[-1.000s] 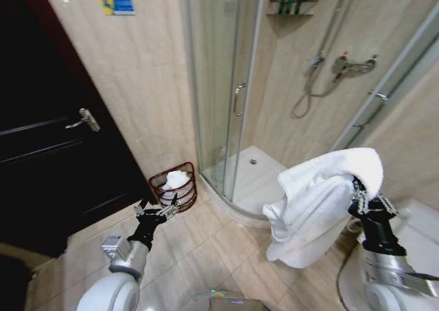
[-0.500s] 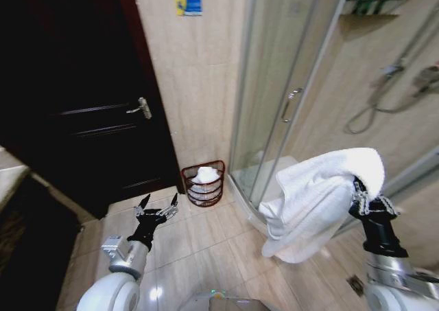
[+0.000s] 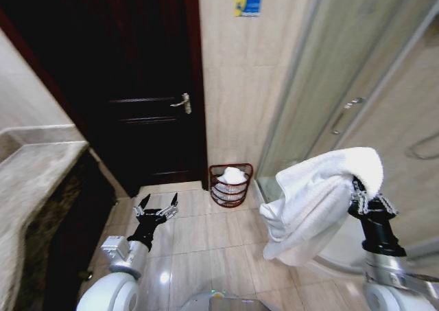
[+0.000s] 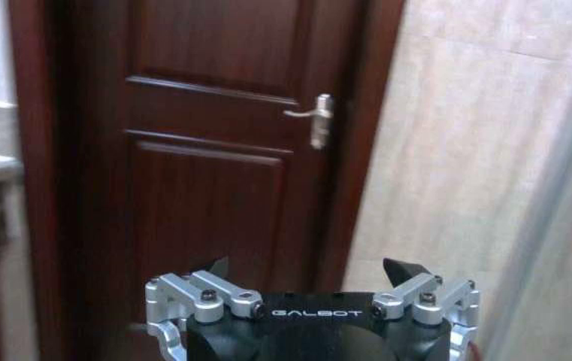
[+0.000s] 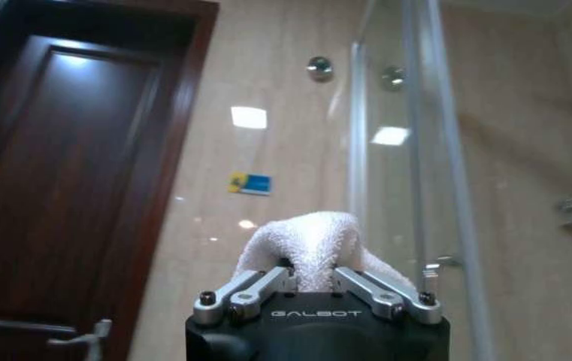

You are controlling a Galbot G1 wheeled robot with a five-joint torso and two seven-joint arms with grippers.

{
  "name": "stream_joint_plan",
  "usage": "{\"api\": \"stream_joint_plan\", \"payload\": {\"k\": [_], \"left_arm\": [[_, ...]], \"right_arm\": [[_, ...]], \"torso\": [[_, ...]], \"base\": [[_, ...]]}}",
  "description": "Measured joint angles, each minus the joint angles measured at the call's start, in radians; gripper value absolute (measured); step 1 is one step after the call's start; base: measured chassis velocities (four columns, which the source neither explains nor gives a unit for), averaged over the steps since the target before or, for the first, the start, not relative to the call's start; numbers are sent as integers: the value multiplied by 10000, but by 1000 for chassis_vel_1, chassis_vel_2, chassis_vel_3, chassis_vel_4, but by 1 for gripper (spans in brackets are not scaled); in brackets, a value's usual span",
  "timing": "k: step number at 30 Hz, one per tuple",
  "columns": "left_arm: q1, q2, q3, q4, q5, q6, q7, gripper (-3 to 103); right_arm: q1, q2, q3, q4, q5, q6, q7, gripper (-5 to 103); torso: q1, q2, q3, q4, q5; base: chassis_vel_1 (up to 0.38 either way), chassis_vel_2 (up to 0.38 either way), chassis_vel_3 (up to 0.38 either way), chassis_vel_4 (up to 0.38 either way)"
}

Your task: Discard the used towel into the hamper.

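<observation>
A: What has changed for us? A moment ago the shower enclosure (image 3: 357,112) took up most of our head view; now the whole picture has swung, and the dark door (image 3: 147,91) and the tiled wall (image 3: 236,71) sit ahead. That is our own turning, not the things moving. The hamper (image 3: 231,185) stands where it did, on the floor at the foot of the wall, between the door frame and the glass edge of the enclosure.

B: And what does that mean for the job?

A: We judge it puts the hamper nearly straight ahead of us, though still well apart from both arms, so the towel is not yet discarded. White cloth already lies inside the hamper.

B: How do our grippers stand?

A: Our right gripper (image 3: 363,200) is raised at our right side, its fingers clamped on a fold of the white towel (image 3: 312,201); the right wrist view shows the cloth bunched up between them (image 5: 314,259). The rest of the towel drapes down and toward the middle of our view. Our left gripper (image 3: 156,206) hangs low over the floor tiles (image 3: 206,235), fingers spread wide, holding and touching nothing.
</observation>
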Motion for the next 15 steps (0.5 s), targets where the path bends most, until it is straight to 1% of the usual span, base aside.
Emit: {"api": "stream_joint_plan", "payload": {"k": [3,6,8,11,15], "left_arm": [[0,0,0,0,0,0,0,100],[0,0,-1,0,0,0,0,100],[0,0,0,0,0,0,0,100],[0,0,0,0,0,0,0,100],[0,0,0,0,0,0,0,100]], "right_arm": [[78,-7,-37,-32,-54,-46,23,6],[138,-17,-62,-56,-124,-66,96,6],[175,-25,-67,-64,-144,-72,130,6],[349,-34,-99,-72,-179,-79,224,6],[593,-30,-200,-66,-260,-62,282,6]], "torso": [[-1,0,-1,5,0],[-1,-1,-1,4,-1],[-1,-2,-1,3,-1],[-1,-3,-1,-4,0],[-1,-3,-1,-1,0]], "base": [[122,127,113,114],[98,81,84,84],[13,58,37,16],[0,0,0,0],[0,0,0,0]]}}
